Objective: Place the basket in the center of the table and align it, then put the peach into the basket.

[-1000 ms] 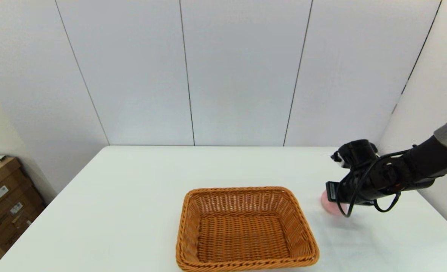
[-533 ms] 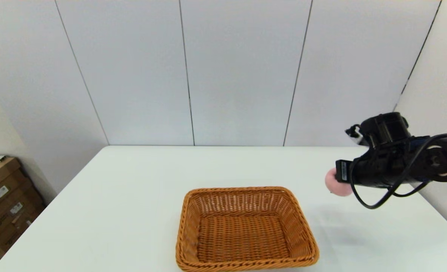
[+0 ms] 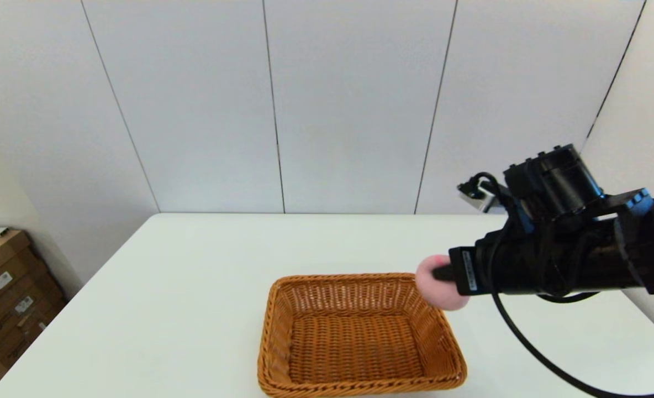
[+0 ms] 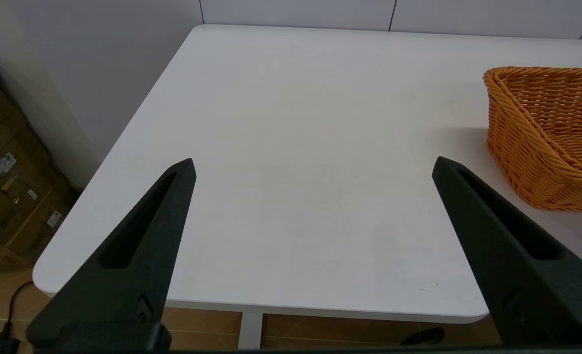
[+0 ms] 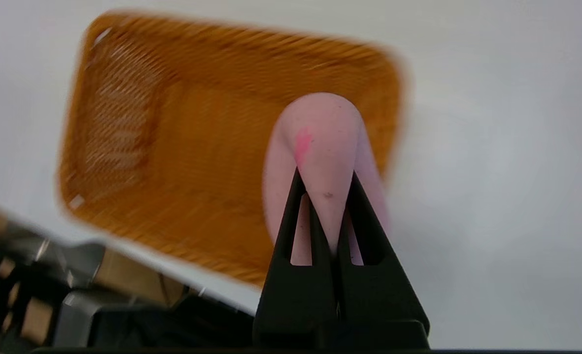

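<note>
The right hand [image 3: 443, 273], squeezed tight on the peach [image 3: 436, 290], has lifted it off the tabletop [image 3: 194, 276] to the basket [image 3: 354, 337] edge; dropping it in comes next.

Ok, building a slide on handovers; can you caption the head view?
Right gripper holds the peach in the air at the wicker basket's far right corner.

The basket [image 3: 360, 334] sits on the table [image 3: 194, 287], at its near-middle. The peach [image 3: 434, 290] hangs above the basket's far right corner, off the table. Cardboard boxes [image 3: 6, 298] stand left of the basket, beyond the table's edge.
</note>
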